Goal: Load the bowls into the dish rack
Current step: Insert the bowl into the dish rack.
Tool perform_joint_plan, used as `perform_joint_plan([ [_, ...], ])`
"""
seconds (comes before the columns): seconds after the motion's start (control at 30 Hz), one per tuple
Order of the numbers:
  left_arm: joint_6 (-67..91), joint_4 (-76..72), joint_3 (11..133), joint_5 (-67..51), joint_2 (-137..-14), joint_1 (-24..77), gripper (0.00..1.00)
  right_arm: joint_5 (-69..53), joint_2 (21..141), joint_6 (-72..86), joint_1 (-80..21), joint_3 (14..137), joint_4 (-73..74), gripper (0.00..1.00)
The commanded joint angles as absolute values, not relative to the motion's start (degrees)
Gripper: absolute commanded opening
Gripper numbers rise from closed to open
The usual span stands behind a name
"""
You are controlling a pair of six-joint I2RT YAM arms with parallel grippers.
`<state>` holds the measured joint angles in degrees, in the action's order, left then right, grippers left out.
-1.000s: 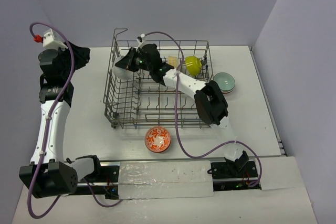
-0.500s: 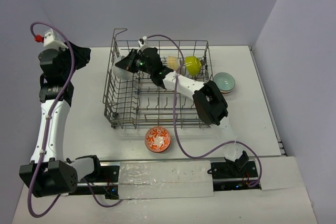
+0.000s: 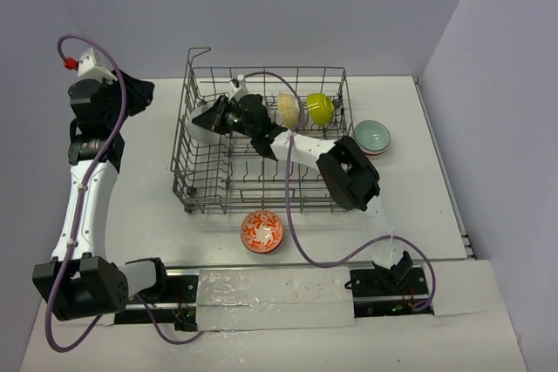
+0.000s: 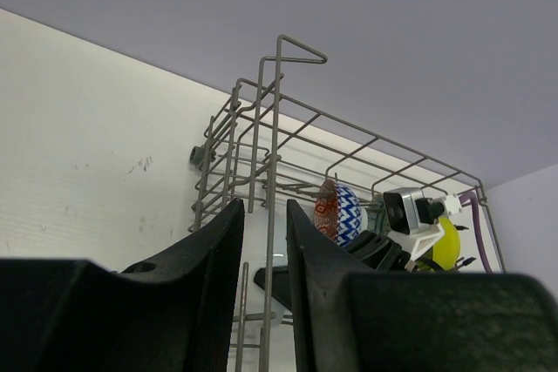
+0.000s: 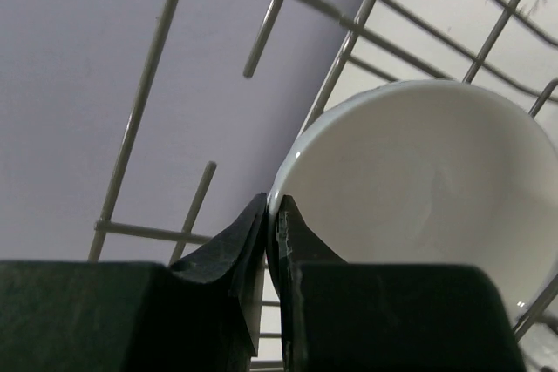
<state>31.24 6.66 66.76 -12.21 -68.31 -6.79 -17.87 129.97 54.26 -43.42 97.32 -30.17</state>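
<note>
Top view: the dish rack (image 3: 202,182) sits mid-frame, its long axis running left to right. The right gripper (image 3: 212,119) reaches into the rack's upper-left part, jaws pinched on the rim of a white bowl (image 3: 198,131) that is tipped up on edge. A pale yellow bowl (image 3: 289,109) and a lime bowl (image 3: 319,108) stand on edge along the back row. A red-white bowl (image 3: 262,231) lies mouth up just below the rack. The left gripper (image 3: 135,93) hangs at upper left, well apart from the rack.

Left wrist view: jaws narrowly apart, empty. A patterned bowl (image 4: 340,213) stands on edge inside.

Right wrist view: both fingers (image 5: 240,246) clamp the white bowl's rim.
</note>
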Motion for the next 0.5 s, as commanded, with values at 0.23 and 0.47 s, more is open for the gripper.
perform_joint_plan([
  [0.23, 32.26, 4.22, 66.53, -13.45, -68.20, -7.03, 0.31, -17.31, 125.86, 52.21, -44.82, 92.81, -29.44, 0.00],
  [0.47, 32.17, 4.04, 66.45, -13.62, -68.20, -7.03, 0.30, -14.95, 124.89, 54.49, -44.82, 89.39, -30.85, 0.00],
])
